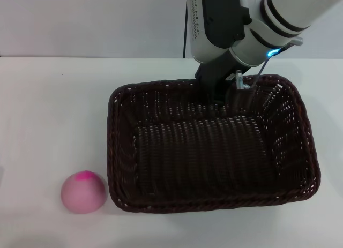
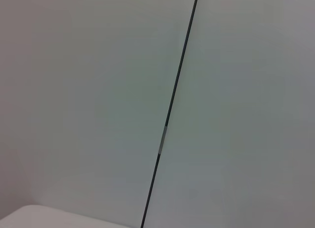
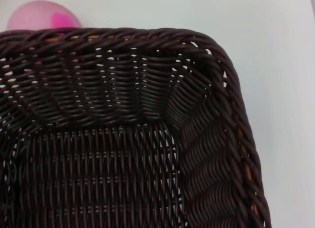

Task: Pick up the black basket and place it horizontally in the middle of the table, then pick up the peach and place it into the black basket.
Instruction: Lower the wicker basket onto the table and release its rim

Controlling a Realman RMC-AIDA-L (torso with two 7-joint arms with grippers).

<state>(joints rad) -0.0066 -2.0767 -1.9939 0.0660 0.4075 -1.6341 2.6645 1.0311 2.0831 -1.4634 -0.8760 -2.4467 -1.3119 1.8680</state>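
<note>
No brand or readable writing shows on anything in view; only a blue light glows on the right arm's wrist.

The black basket [image 1: 214, 146] sits upright on the white desk [image 1: 48, 114], open side up, a little right of the middle in the head view. Its long axis runs left to right across the desk, roughly parallel to the near edge, with the right end turned slightly away from the robot. Its inside is bare wicker.

The right gripper [image 1: 222, 92] reaches down from the upper right to the far rim of the basket, right of that rim's middle, and its dark jaws dip just inside the back wall. Whether they pinch the rim or stand apart from it cannot be told: the wrist housing and the dark weave hide them. The right wrist view looks down into one rounded corner of the basket, with braided rim and sloping sides.

The peach [image 1: 83, 191] rests on the desk just beside the basket's near left corner, outside it and close to the wall, its magenta patch pointing up and slightly away from the robot.

The left gripper is out of sight; its wrist view shows only a pale wall [image 2: 88, 100] with a thin dark seam [image 2: 172, 110] and a bit of white desk at the bottom left
</note>
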